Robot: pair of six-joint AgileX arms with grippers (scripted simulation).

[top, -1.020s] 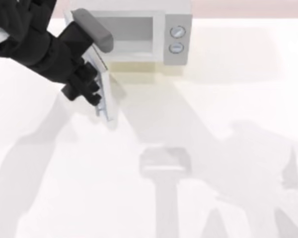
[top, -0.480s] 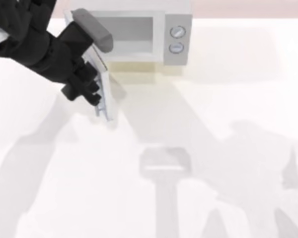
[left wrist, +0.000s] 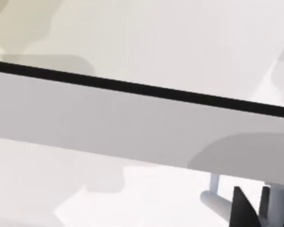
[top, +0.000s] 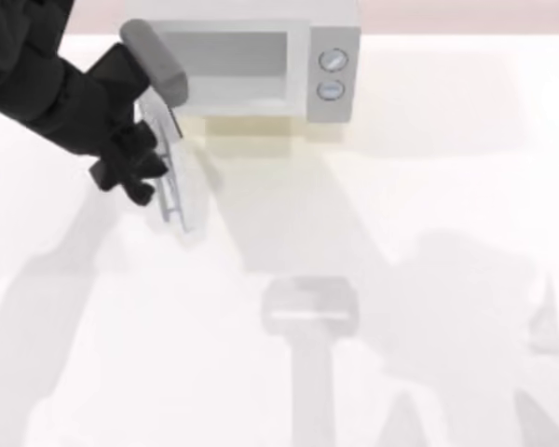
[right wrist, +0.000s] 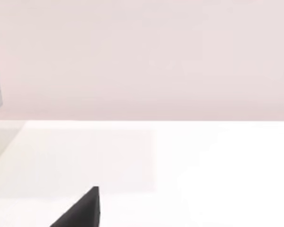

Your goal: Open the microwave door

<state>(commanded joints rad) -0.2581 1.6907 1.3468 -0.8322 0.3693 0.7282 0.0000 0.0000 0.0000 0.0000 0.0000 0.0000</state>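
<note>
Light-grey microwave [top: 261, 56] (silver knobs [top: 332, 74]), pale cavity.

White table [top: 429, 168] filled most of the top view, crossed by soft grey shadows [top: 307, 317] toward the near side. A pale pink wall [top: 466, 14] ran along the table's far edge; the right wrist view showed the same wall above the table.

Rendered simulation; bare white table [top: 429, 168]; plain pink backdrop [right wrist: 142, 56]
</note>
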